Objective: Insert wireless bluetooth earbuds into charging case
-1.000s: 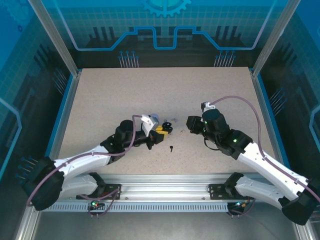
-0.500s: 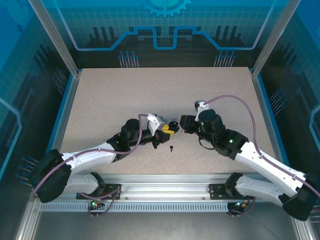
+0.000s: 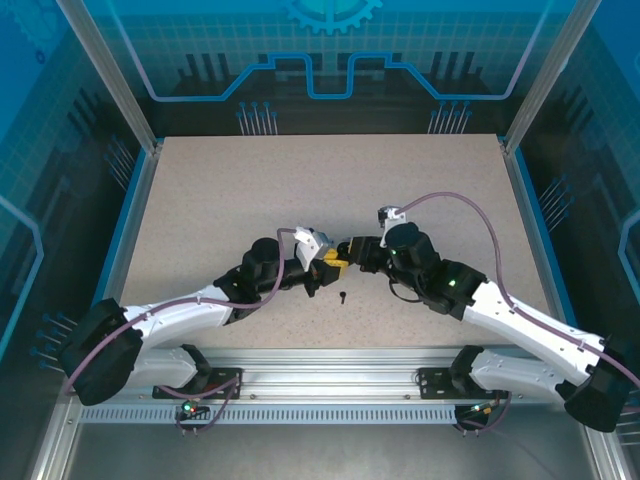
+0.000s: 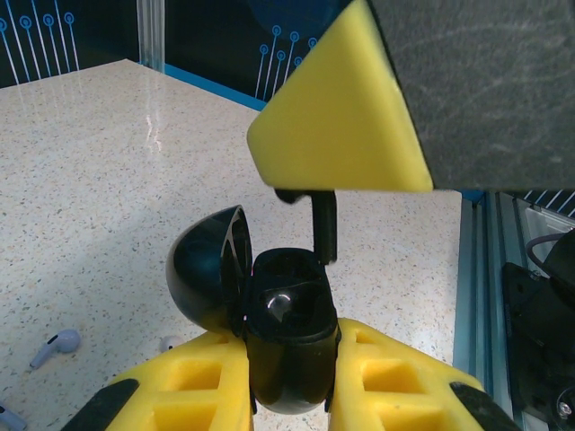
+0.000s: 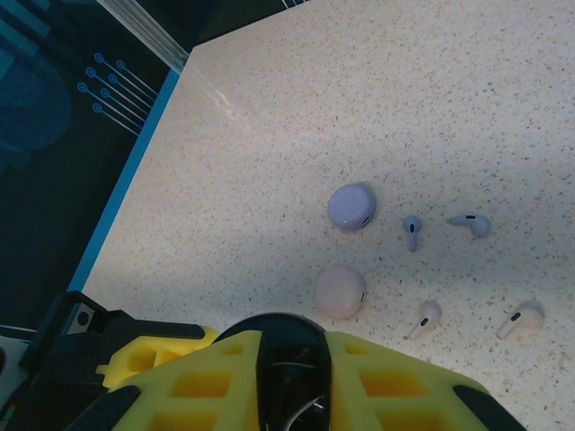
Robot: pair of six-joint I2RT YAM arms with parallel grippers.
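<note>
Left hand (image 4: 287, 400) is clamping the open black case (image 4: 286, 314) steady while right hand (image 3: 358, 250), pinching a black earbud (image 4: 323, 224), is aiming its stem at the socket.

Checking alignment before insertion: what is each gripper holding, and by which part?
Left gripper clamps the open black case around its base; right gripper pinches a black earbud by its top, stem pointing down.

Two arms logged: left arm (image 3: 190, 320) and right arm (image 3: 520, 322), with white link shells and black joint housings. A dull purple cable (image 3: 441, 195) is looped along each. A green status light (image 3: 451, 281) is noted on the right forearm. Yellow pocketed fingers (image 4: 359, 341) are fitted on the left end effector (image 4: 287, 395) and the right end effector (image 5: 292, 386).
</note>
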